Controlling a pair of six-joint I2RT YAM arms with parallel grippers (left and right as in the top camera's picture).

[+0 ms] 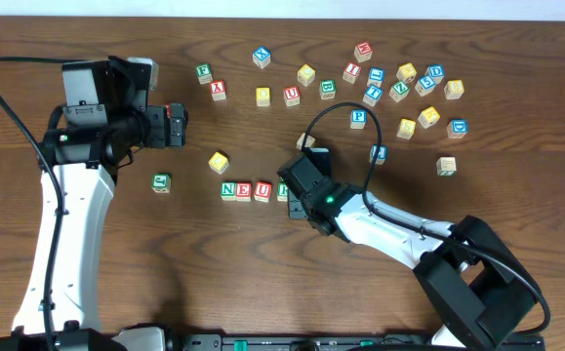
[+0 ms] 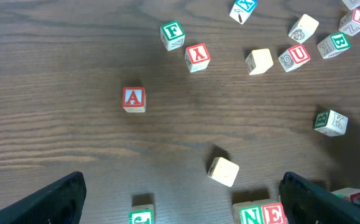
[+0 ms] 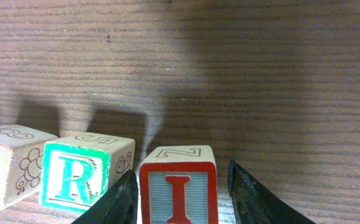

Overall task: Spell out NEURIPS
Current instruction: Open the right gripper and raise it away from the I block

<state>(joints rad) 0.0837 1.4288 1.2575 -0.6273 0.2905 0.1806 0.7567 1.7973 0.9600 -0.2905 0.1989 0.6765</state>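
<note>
N (image 1: 228, 190), E (image 1: 244, 190), U (image 1: 262, 190), R (image 3: 74, 177) in row; right tool (image 3: 180, 198) loosely straddles I (image 3: 178, 183) at R's 3 o'clock; P (image 1: 359, 117) plus one more remain; left tool (image 2: 183, 202) spread.

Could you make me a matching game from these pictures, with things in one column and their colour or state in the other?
1 I cube
2 R cube
3 A cube
4 left end effector

a open, empty
b green letter
c between the right end effector's fingers
d red letter, standing alone

Pairs: 1-c, 2-b, 3-d, 4-a
</note>
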